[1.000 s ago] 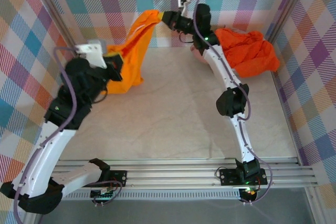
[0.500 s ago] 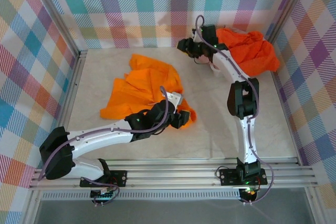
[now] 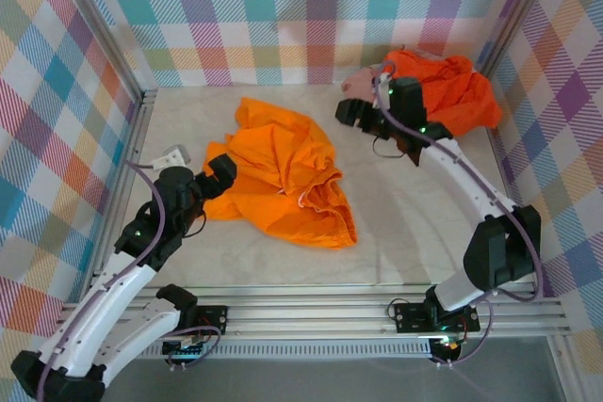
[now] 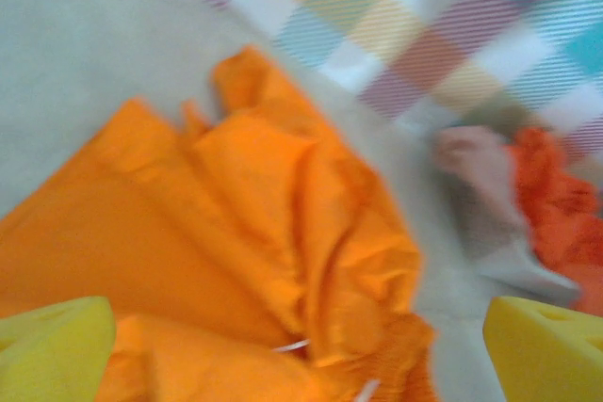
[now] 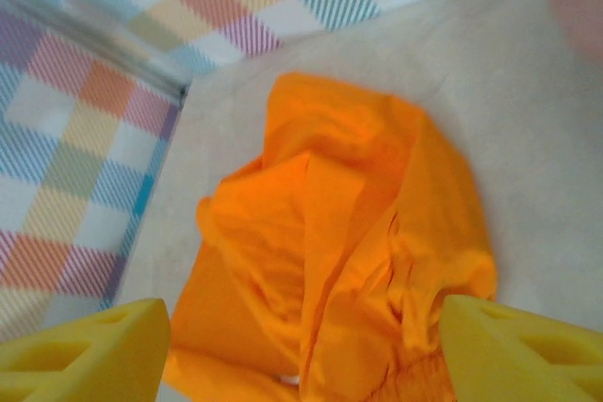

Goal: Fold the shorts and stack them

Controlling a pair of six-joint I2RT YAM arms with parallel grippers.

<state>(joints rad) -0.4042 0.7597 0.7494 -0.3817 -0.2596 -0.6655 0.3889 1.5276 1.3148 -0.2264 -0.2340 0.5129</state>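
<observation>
Between the left gripper's (image 4: 300, 357) wide-spread yellow fingertips (image 4: 52, 350), which grip nothing, lie the crumpled orange shorts (image 4: 254, 233), a white drawstring (image 4: 292, 345) just ahead. Farther off, blurred, a pink pair (image 4: 476, 171) touches a second orange heap (image 4: 565, 214) by the checked wall (image 4: 424, 25). The right gripper (image 5: 301, 350), its jaws likewise far apart and empty, faces the same orange shorts from the opposite side, bare table (image 5: 509, 72) beyond them. The top view adds what the wrists miss: the left gripper sits at the shorts' edge, the right gripper hangs just clear of them, the heap behind it.
</observation>
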